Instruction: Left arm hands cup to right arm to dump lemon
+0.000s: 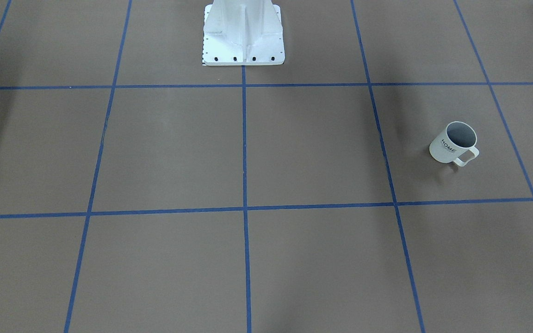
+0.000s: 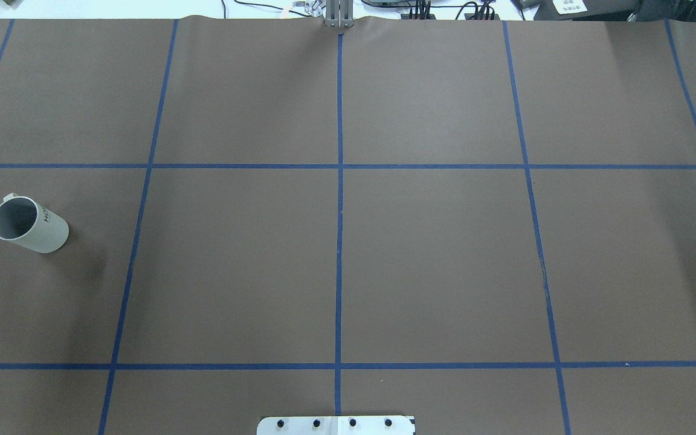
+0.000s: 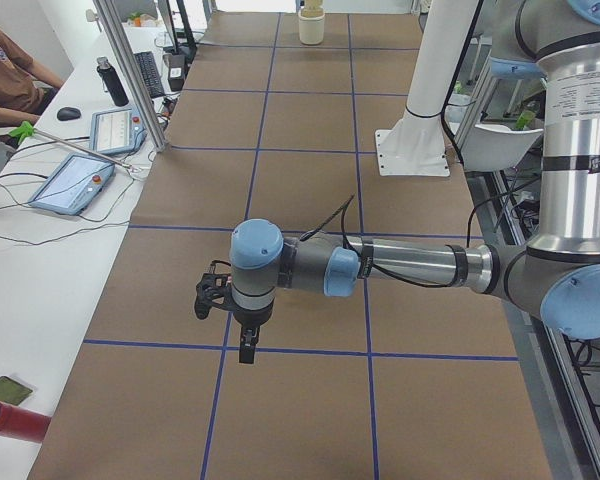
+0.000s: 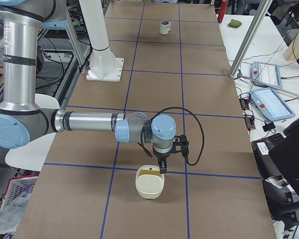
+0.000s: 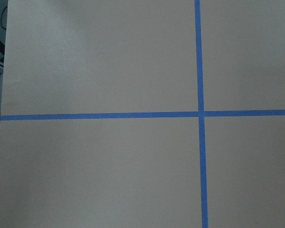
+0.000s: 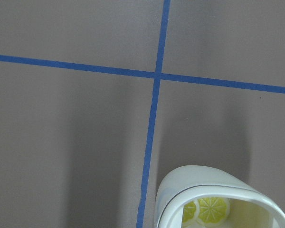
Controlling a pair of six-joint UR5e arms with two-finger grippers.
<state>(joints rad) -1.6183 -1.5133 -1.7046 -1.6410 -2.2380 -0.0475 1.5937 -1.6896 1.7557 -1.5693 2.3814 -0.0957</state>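
The cup (image 1: 453, 143) stands upright on the table (image 2: 432, 254), well apart from both my grippers, out toward my left end. Its handle is turned away from my base (image 1: 243, 41), and its inside shows plain grey. The lemon slices (image 6: 213, 207) lie in a cream bowl (image 4: 149, 186) just below my right gripper (image 4: 162, 168), far down the table from the cup.

My right gripper points straight down over the bowl's rim. I cannot tell whether it touches the rim, how far its fingers are apart, or whether they hold anything. My right wrist camera shows only the bowl's edge, two slices and a cross of blue tape (image 6: 156, 76). My right arm (image 4: 89, 122) reaches out level above the table.

My left arm (image 3: 410, 265) also reaches out level, with my left gripper (image 3: 246, 345) hanging downward well above a tape line. I cannot tell how wide it is open, but it grips nothing. Beneath it my left wrist camera shows brown table and crossed tape.
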